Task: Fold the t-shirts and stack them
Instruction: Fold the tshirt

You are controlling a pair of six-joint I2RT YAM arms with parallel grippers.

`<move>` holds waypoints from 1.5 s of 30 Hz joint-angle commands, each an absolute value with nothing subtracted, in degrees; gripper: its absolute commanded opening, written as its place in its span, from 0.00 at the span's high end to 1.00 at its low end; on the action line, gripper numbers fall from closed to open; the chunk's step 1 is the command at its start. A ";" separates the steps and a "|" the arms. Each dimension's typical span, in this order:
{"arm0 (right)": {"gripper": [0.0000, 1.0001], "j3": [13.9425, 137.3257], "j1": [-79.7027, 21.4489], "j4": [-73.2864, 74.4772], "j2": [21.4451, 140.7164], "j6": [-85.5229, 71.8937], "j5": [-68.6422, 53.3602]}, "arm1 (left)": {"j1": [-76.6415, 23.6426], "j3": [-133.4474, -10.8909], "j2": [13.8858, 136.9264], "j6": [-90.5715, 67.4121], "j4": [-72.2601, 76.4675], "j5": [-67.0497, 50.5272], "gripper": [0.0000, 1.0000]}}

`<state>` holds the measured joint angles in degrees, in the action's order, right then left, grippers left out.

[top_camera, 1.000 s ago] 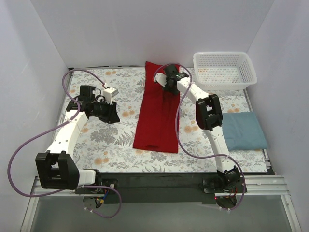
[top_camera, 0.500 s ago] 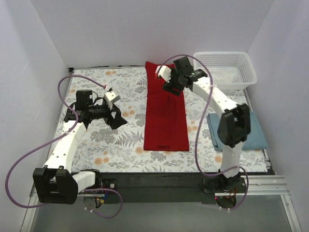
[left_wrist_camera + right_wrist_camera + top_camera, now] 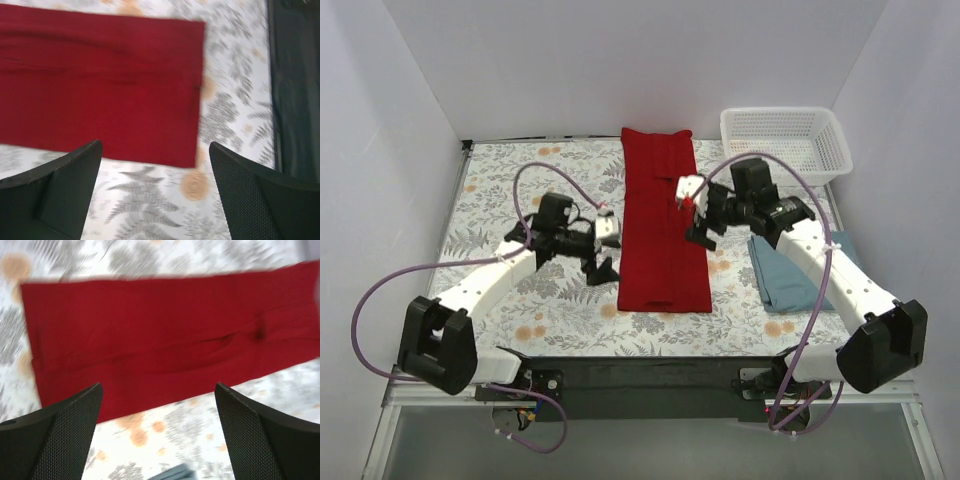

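Shirts, two: red, blue-grey, seemingly folded

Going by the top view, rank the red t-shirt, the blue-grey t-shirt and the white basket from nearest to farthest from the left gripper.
From the left gripper, which is open:
1. Red t-shirt: just to its right, with the gripper by the left edge of the shirt's near end.
2. Blue-grey t-shirt: beyond the red one, on the right side.
3. White basket: far right corner.
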<state>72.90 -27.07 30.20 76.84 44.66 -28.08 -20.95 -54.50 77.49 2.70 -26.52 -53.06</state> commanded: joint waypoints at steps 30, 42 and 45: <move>0.53 34.37 -37.79 24.17 75.93 66.18 -18.28 | -41.92 -32.78 80.07 12.74 -5.97 -31.91 0.51; 0.87 31.38 -43.40 22.59 75.76 65.04 -13.45 | -41.92 -32.08 83.68 16.61 -13.00 -31.29 0.86; 0.99 31.81 -46.22 23.11 74.27 61.36 -12.30 | -42.19 -32.52 80.26 16.26 -16.76 -33.83 0.94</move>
